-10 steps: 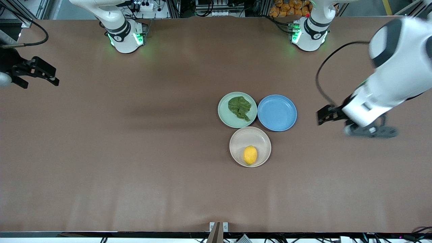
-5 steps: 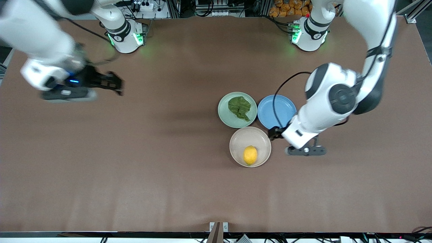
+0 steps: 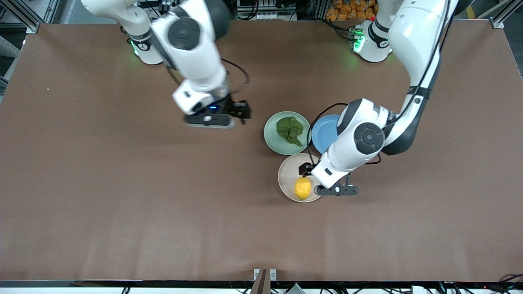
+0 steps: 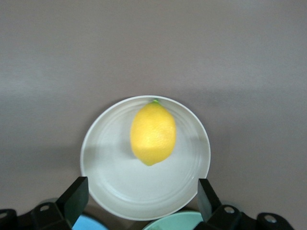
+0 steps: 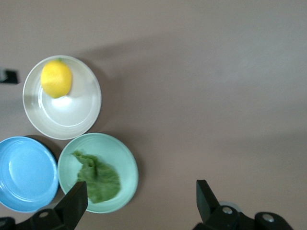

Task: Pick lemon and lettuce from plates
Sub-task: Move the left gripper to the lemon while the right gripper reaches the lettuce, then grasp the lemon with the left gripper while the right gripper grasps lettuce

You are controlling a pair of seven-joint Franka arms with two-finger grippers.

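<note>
The left tool is held in the air over the beige plate, at the edge toward the left arm's end of the worktop. Its fingers are spread wide apart and nothing is gripped between them. The lemon lies on this plate just below the tool, toward the rim nearer the front camera; in the left wrist view the lemon is framed between the two open fingers, resting on the plate.

The right tool is held over bare worktop beside the mint plate, toward the right arm's end. Its fingers are also wide apart and empty. The lettuce lies on the mint plate, clear of the tool. A blue plate sits next to the mint one, partly covered by the left arm, and holds nothing in the part seen.
</note>
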